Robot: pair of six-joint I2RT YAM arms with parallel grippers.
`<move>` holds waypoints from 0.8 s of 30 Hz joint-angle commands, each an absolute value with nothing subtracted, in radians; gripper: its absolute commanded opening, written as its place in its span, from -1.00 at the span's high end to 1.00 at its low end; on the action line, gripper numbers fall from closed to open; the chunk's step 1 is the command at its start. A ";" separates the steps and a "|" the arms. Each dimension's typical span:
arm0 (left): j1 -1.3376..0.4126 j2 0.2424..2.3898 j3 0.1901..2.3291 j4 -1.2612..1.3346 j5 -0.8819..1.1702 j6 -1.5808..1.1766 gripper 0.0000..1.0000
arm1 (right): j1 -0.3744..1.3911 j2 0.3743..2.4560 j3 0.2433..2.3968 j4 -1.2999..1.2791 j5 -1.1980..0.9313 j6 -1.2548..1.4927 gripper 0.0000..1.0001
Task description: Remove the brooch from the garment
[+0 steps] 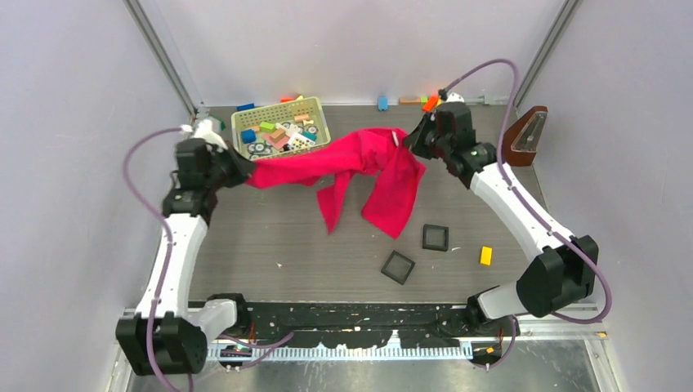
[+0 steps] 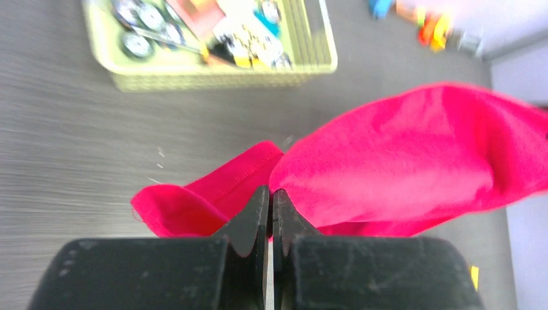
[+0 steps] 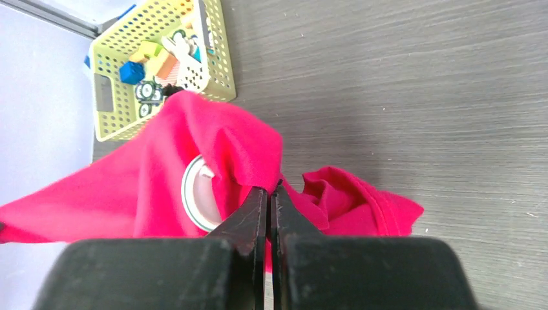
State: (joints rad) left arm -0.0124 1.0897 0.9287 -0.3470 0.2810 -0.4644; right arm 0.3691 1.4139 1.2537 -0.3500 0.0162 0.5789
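Stretching across the back of the table (image 1: 270, 245), the garment (image 1: 359, 159) hangs like a washing line between the two arms, with its loose tails drooping toward the tabletop. The left gripper (image 2: 271, 194) is clamped tight on a bunched corner of the cloth, near the yellow basket (image 1: 237, 131). The right gripper (image 3: 269, 192) is pinched shut on a fold at the other end. And there's the brooch (image 3: 197, 194): a pale round disc with a green rim. It sits on the fabric just beside the right fingertips, half tucked under a fold. The cloth looks light, soft and limp, so I'd expect it to sag and slide the moment either pinch lets go. The brooch looks small, stiff and probably smooth, which makes it an awkward thing to catch. To my eye its exposed rim is the place to grip, edge-on with the fingertips, while the other arm holds the fabric taut. How it's fastened, I can't tell from here, and a pull might just drag the cloth along.
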 commanded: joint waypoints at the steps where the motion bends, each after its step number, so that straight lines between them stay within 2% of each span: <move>1: 0.092 0.985 1.148 -0.629 0.228 -0.443 1.00 | 0.335 1.382 1.418 -0.512 -0.058 0.541 0.99; 6: 0.101 0.982 1.402 -0.807 0.185 -0.401 1.00 | 0.334 1.375 1.627 -0.644 -0.146 0.499 0.99; 8: 0.102 0.990 1.490 -0.870 0.142 -0.369 1.00 | 0.334 1.352 1.646 -0.680 -0.180 0.494 0.97; 13: 0.102 0.976 1.595 -0.937 0.065 -0.330 1.00 | 0.334 1.261 1.492 -0.673 -0.180 0.477 0.90; 18: 0.103 0.978 1.625 -0.968 0.052 -0.306 1.00 | 0.334 1.211 1.361 -0.649 -0.180 0.459 0.63; 24: 0.103 0.969 1.556 -0.918 0.120 -0.312 1.00 | 0.334 1.224 1.199 -0.573 -0.269 0.467 0.37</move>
State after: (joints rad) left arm 0.0952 0.9802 1.5860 -0.9558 0.0914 -0.3313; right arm 0.3382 1.2201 1.2682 -0.6548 -0.1978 0.4736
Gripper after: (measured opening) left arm 0.016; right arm 0.280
